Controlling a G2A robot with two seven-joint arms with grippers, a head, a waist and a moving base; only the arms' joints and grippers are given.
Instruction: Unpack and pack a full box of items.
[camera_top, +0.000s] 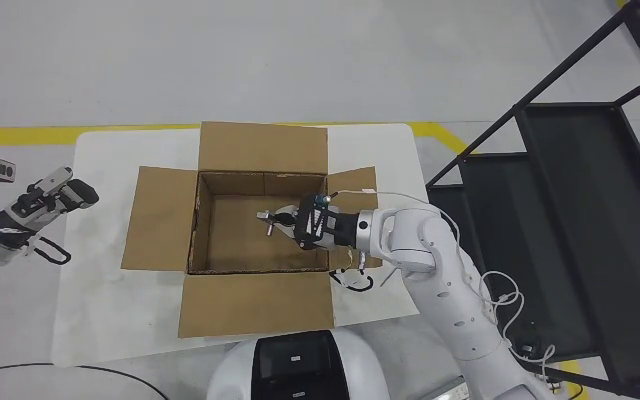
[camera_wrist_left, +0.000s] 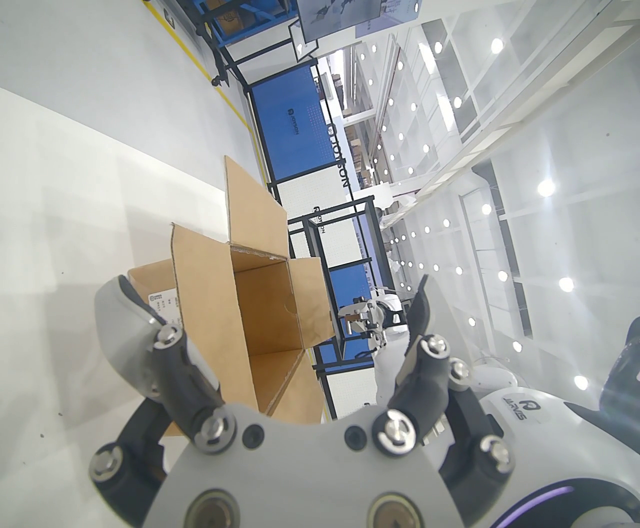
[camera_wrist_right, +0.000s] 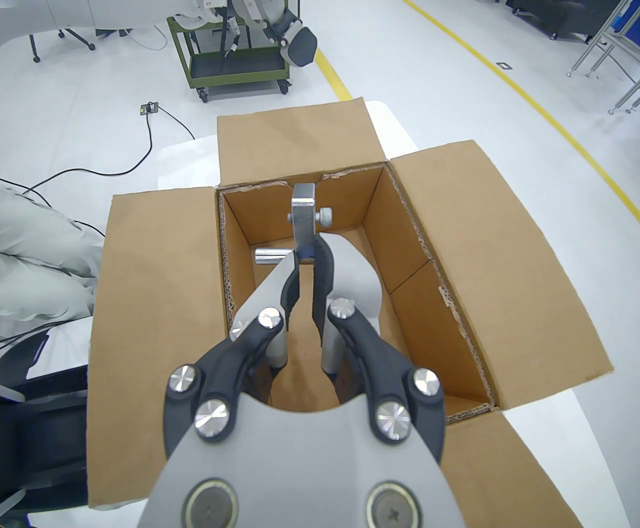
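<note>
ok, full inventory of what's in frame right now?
box: 1, brown, middle of the table, flaps open
metal part: 1, silver, held over the box opening
table: 1, white, under the box
steps: 1 set, black, floor at the robot's right
cart: 1, green, floor past the table
floor lines: 2, yellow, past the table
left end effector: 1, grey and black, open, by the table's left edge
right end effector: 1, grey and black, shut on the metal part

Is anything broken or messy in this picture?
A little. The cardboard box has ragged, torn edges along the inside of its rim, so it looks roughly opened. Nothing is spilled or tipped over. The right gripper is shut on a metal part at the box's opening.
</note>
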